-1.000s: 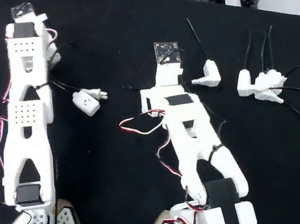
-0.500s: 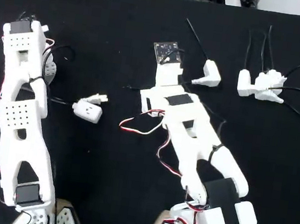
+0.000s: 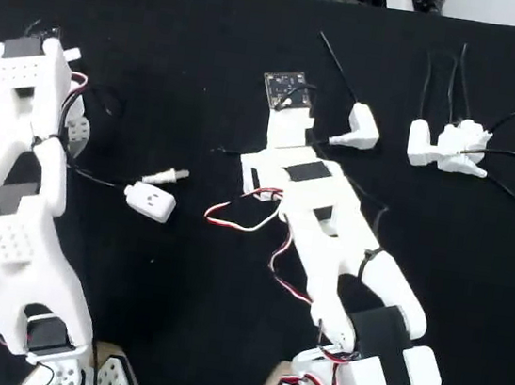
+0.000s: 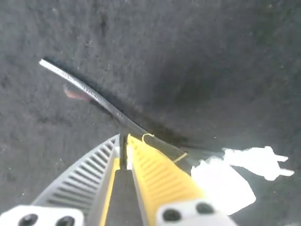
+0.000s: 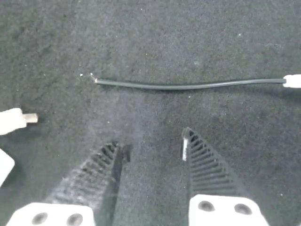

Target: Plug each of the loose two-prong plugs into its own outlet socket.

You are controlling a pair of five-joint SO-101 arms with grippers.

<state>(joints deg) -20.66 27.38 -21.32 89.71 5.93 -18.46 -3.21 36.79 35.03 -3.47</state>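
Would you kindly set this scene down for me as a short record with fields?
left arm: jaws shut on the black cable that runs toward the socket
right arm: jaws open over the cloth, holding nothing
socket: lying on the cloth beside the left arm, nothing plugged in
plug: loose, close beside the socket, not inserted
angled plug: loose, near the right arm's wrist
cluster: white pieces with wires at the far right; too tangled to tell what is joined

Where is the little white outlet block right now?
High view: the outlet block lies left of centre beside the left arm, whose tool pinches its cable; a loose plug lies just beyond.
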